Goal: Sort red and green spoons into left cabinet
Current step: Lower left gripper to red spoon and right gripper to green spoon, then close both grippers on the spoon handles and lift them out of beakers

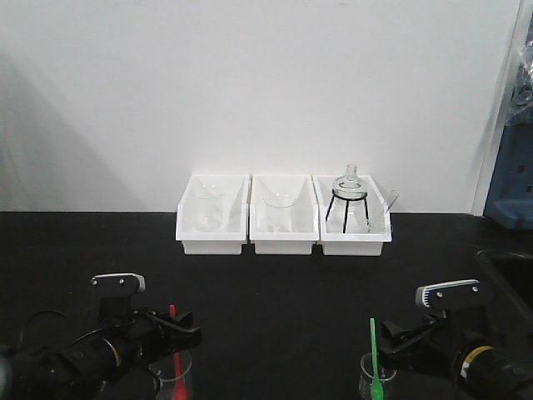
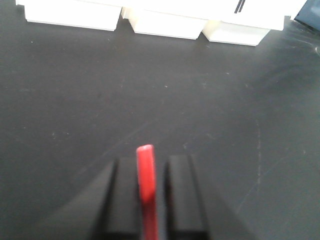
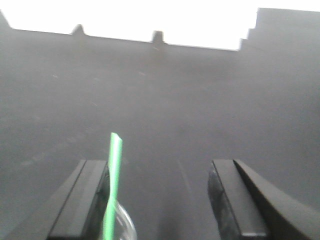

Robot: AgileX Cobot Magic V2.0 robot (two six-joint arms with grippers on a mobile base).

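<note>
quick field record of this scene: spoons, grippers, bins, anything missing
red spoon: upright in left beaker, handle between the left gripper's fingers
left gripper: fingers close on both sides of the red spoon; grip unclear
green spoon: upright in right beaker
right gripper: wide open, green spoon close to one finger
white bins: three in a row at the back of the table, glassware inside
table: black
cabinet: partly in view
</note>
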